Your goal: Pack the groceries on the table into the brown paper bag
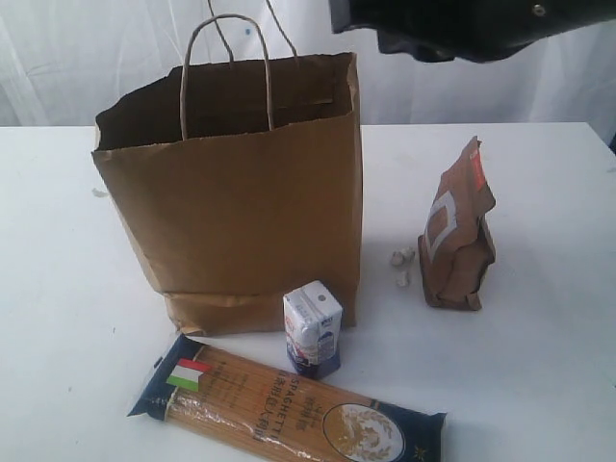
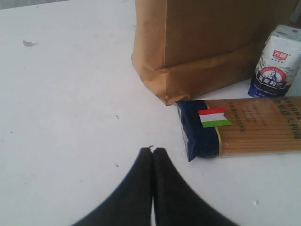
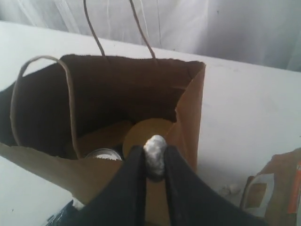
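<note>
The right gripper (image 3: 154, 154) has its jaws pinched on a small whitish lump (image 3: 154, 147), and the brown paper bag (image 3: 189, 117) stands open-mouthed lower and off to the left of them, so this arm looks the nearer one.

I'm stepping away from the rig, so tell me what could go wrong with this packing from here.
First, the right hand pinches a whitish lump up to the right of the brown paper bag; released over the bag, it could strike the gold lid or the tin can already inside. Second, the long spaghetti packet lies flat and may catch the bag's rim going in. Third, the small carton stands right by the bag's base, so grasping it could shove the bag.
</note>
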